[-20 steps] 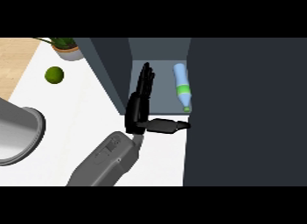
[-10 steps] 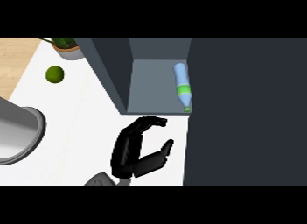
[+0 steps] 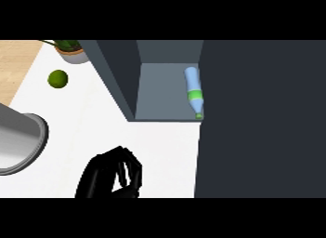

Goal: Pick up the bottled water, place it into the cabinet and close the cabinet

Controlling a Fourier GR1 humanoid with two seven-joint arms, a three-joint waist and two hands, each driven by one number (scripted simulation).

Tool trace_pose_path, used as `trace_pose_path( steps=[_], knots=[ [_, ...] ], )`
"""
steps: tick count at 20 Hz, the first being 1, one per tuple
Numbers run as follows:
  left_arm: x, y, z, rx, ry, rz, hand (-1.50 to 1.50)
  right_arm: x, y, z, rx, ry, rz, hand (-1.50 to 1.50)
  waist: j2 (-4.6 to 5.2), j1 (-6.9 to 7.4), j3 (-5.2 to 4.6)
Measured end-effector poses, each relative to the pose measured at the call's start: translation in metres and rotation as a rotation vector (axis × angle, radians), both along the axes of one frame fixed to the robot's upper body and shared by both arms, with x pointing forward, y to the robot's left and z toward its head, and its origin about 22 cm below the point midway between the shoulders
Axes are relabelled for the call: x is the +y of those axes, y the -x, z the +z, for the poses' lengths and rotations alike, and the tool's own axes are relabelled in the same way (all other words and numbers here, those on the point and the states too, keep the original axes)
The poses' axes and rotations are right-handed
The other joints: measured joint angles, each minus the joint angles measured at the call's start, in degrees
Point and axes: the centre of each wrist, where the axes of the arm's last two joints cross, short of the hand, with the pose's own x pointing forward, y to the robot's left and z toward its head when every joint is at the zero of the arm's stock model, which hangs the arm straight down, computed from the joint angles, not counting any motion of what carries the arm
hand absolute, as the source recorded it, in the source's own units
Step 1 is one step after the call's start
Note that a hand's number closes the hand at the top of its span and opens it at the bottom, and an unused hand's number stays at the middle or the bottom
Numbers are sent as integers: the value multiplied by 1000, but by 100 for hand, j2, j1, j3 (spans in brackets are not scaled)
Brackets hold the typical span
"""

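Left hand (image 3: 109, 175): closest to me, low over the white counter (image 3: 162, 148), out in front of the cabinet (image 3: 116, 79) and a little to its left. Its fingers are curled in and hold nothing.
Right hand: I can't see it anywhere.
Grey pot (image 3: 14, 139): well off to the cabinet's left.
Dark panel (image 3: 268, 116): along the cabinet's right side, running from front to back. I think it is the open door.
Bottled water (image 3: 193, 90): lying down inside the cabinet, tight against its right side, with its green end at the cabinet's front edge.
Which way it lies: its long side runs front to back. It is ahead of the curled fingers and off to their right, well apart from them.
Lime (image 3: 57, 78): on the counter to the cabinet's left.
Plant (image 3: 70, 49): at the cabinet's far left corner.
What's left: the bottle looks put away, so I think only the door needs shutting. That panel is to the right of the one hand I can see.
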Motion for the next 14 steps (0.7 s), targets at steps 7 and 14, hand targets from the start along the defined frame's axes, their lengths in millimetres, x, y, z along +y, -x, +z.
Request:
trace_pose_path(
  steps=[7, 14],
  knots=[
    [54, 14, 14, -16, -39, 33, 150, 8, -1, -3, 28, -2, 172, 150, -29, -31, -9],
    [98, 19, 32, -31, -8, 56, -150, 19, -5, -6, -5, -44, 250, 150, -52, -54, -32]
  ],
)
